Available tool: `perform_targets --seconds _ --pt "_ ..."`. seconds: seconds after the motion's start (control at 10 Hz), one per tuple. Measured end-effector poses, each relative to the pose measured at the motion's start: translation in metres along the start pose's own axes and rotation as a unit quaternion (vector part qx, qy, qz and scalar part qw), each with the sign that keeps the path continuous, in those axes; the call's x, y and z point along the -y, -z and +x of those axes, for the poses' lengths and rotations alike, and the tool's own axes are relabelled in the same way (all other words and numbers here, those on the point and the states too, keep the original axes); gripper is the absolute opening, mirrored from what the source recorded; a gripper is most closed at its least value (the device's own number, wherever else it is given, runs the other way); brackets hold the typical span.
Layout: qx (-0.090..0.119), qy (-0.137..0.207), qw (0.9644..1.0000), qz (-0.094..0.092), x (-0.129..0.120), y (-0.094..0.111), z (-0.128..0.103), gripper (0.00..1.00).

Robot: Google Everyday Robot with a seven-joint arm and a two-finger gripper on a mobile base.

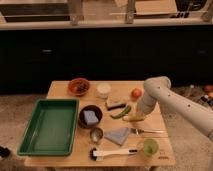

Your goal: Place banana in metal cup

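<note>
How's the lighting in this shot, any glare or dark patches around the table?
Camera view: warm light falls evenly on the table, while the cabinets behind it are nearly black. Camera view: the metal cup gives only a faint glint, no strong glare. Camera view: no hard shadow shows around the claw, down at the banana.

Small yellow banana (131, 119) lies at the pincer (137, 114), well right of the upright shiny metal cup (96, 135).

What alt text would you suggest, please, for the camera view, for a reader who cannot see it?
The robot arm's tool is down at the banana on the right side of a wooden table; the metal cup stands further left near the front edge, beside a green tray.
</note>
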Motion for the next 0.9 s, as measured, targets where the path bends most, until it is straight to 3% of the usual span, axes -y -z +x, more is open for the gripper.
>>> perform_targets --seconds 0.1,0.2,0.5,0.9 --pt "0.002 -0.010 0.9999 0.001 0.000 0.001 -0.001 0.76" --pt "0.003 -0.018 0.9998 0.003 0.000 0.002 -0.001 0.80" --pt "0.005 -0.031 0.9995 0.003 0.001 0.002 -0.003 0.80" --pt "0.003 -0.061 0.9979 -0.020 0.001 -0.010 -0.007 0.80"
